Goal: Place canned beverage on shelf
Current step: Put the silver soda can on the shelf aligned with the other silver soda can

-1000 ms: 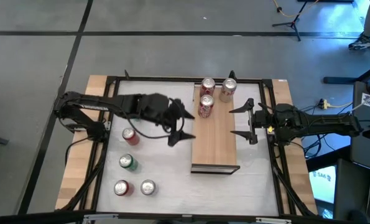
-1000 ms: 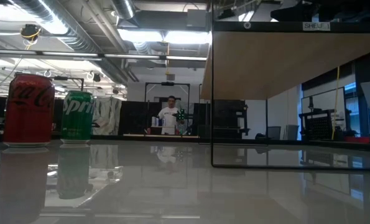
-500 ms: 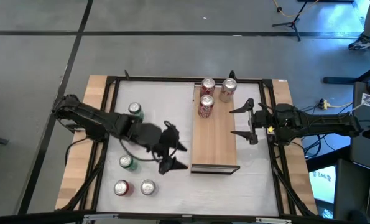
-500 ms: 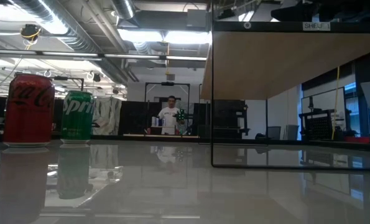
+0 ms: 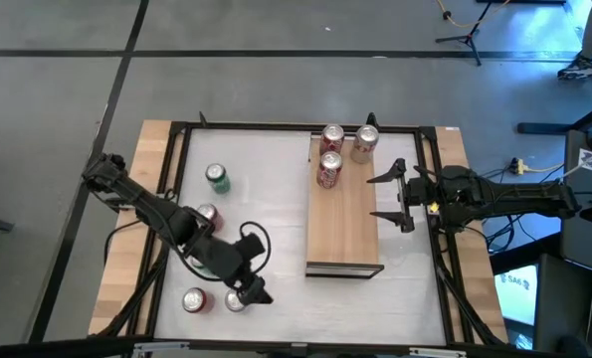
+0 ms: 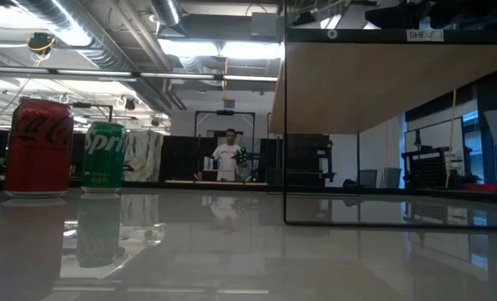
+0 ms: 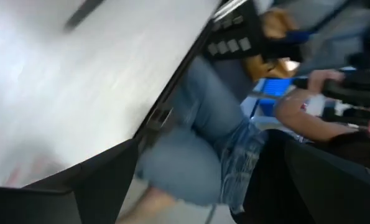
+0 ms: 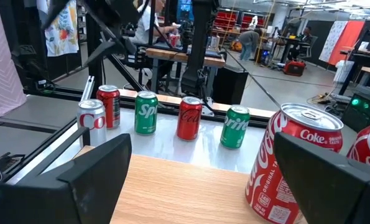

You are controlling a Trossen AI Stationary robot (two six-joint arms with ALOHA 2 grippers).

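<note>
Silver can point(image 5: 235, 297) | under left gripper point(image 5: 252, 291) jaws, wide | right gripper point(image 5: 392, 197) wide beside shelf point(image 5: 344, 224)

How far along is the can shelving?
Done: three cans stand on the shelf. In hand: nothing; the left tool, open, sits at the silver can near the table's front edge. Left: five cans on the white tabletop. The right tool waits open beside the shelf.

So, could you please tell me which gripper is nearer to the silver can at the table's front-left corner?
Left. The left gripper hovers open right at the silver can; the right gripper waits open across the light-wood shelf.
</note>
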